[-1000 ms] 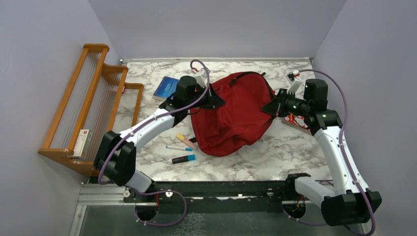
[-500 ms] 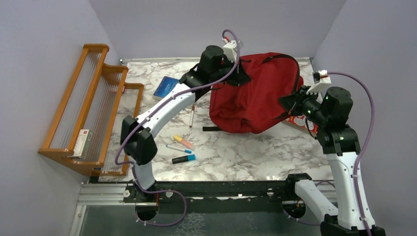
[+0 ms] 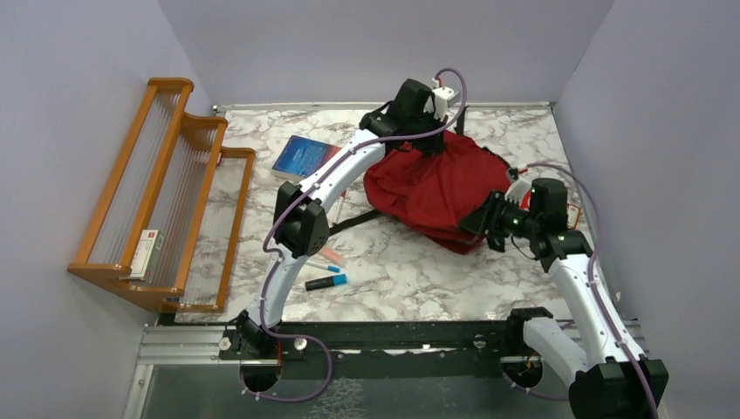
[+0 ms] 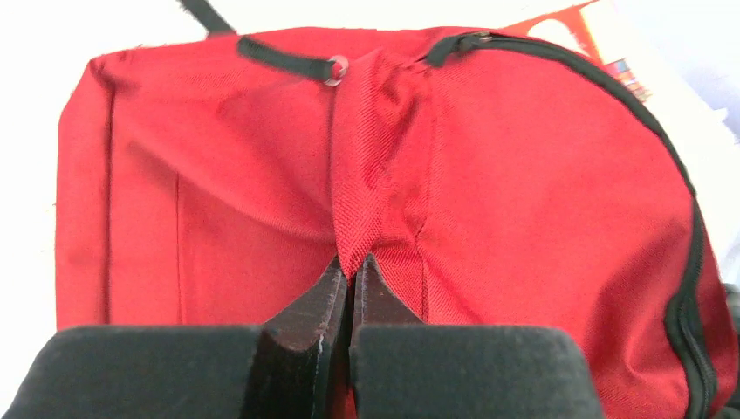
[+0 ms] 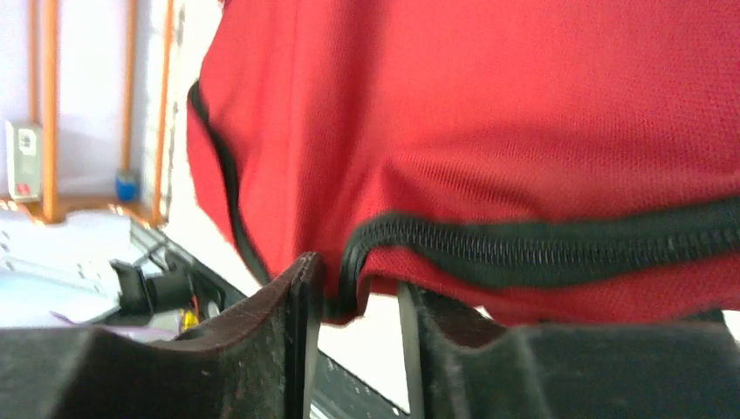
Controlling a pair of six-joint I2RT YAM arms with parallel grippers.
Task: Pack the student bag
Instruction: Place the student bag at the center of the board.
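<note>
Top external | book (image 3: 303,157) nr student bag (image 3: 432,188) | markers (image 3: 327,281) prob. under left arm (image 3: 301,229)

Marble-patterned table top (image 3: 419,279), white with grey veining, enclosed by plain grey walls (image 3: 366,44) on three sides. At its left edge stands an orange wooden rack (image 3: 157,175) of stepped tiers with thin rails. A small white box with red marking (image 3: 147,253) lies on the middle tier. A blue book (image 3: 304,157) lies flat on the marble near the rack's far end. Nearer the front lies a black highlighter with a blue end (image 3: 325,282). Just beyond it is a pink-and-orange marker (image 3: 331,256), partly hidden. In the left wrist view, a corner of a red-and-white printed sheet (image 4: 602,30) shows at upper right.
</note>
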